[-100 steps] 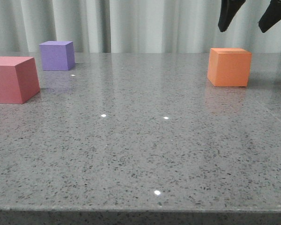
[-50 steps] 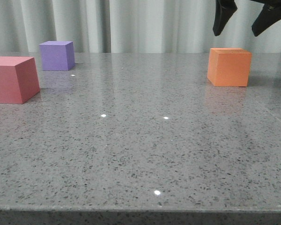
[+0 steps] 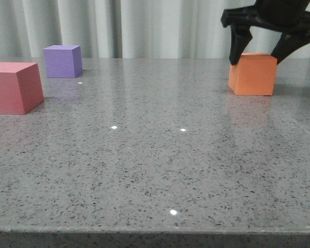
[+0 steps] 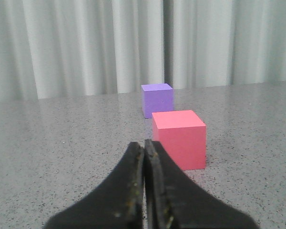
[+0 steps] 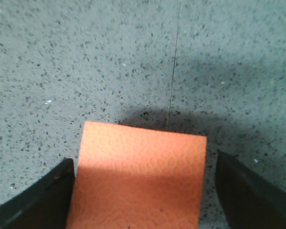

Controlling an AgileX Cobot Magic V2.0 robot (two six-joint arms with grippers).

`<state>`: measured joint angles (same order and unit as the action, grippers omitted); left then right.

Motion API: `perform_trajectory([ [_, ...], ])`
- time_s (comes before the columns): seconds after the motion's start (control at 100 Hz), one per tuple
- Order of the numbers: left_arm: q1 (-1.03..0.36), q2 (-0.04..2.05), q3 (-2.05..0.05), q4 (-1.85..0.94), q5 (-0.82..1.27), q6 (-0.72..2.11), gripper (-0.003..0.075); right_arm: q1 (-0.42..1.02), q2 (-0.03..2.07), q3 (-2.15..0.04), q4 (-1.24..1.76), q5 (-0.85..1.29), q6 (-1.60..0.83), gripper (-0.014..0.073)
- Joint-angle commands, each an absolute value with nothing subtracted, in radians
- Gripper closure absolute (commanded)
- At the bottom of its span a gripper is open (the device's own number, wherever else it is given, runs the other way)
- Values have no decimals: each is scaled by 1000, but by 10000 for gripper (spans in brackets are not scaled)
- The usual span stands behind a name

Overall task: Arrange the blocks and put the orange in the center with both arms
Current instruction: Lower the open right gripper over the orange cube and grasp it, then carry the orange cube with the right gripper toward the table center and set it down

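The orange cube (image 3: 252, 74) sits on the table at the far right. My right gripper (image 3: 262, 56) is open and straddles its top, one finger on each side with small gaps. In the right wrist view the orange cube (image 5: 139, 177) lies between the two dark fingers (image 5: 38, 200). The pinkish-red cube (image 3: 14, 87) sits at the left edge and the purple cube (image 3: 63, 61) behind it. In the left wrist view my left gripper (image 4: 144, 145) is shut and empty, low over the table, with the pinkish-red cube (image 4: 179, 138) just beyond it and the purple cube (image 4: 157, 99) farther off.
The grey speckled table (image 3: 155, 155) stretches wide between the cubes. A pale curtain (image 3: 144, 26) hangs behind its far edge. A thin seam (image 5: 174, 62) runs across the tabletop beyond the orange cube.
My right gripper has come down from above the orange cube and its open fingers now stand on either side of the cube's top. The cubes have not moved.
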<state>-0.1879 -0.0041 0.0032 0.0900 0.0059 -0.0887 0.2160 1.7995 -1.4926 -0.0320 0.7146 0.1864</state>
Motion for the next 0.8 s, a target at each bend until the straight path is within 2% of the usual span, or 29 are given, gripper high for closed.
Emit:
perform_trajectory([
  [0.0,-184,-41,46,84,-67,-93,741,215,1760,-1526,-28,675,193,2],
  [0.13,-184,-41,46,84,-67,-93,741,215,1760,-1526,-26,675,196,34],
  [0.28,-184,-41,46,84,-67,-93,741,215,1760,-1526,-26,694,196,245],
  [0.35,-184,-41,46,84,-67,-93,741,215,1758,-1526,-26,701,196,297],
  [0.53,-184,-41,46,84,-67,-93,741,235,1739,-1582,12,752,200,293],
  [0.79,-184,-41,46,84,-67,-93,741,379,1762,-1749,0,767,319,293],
])
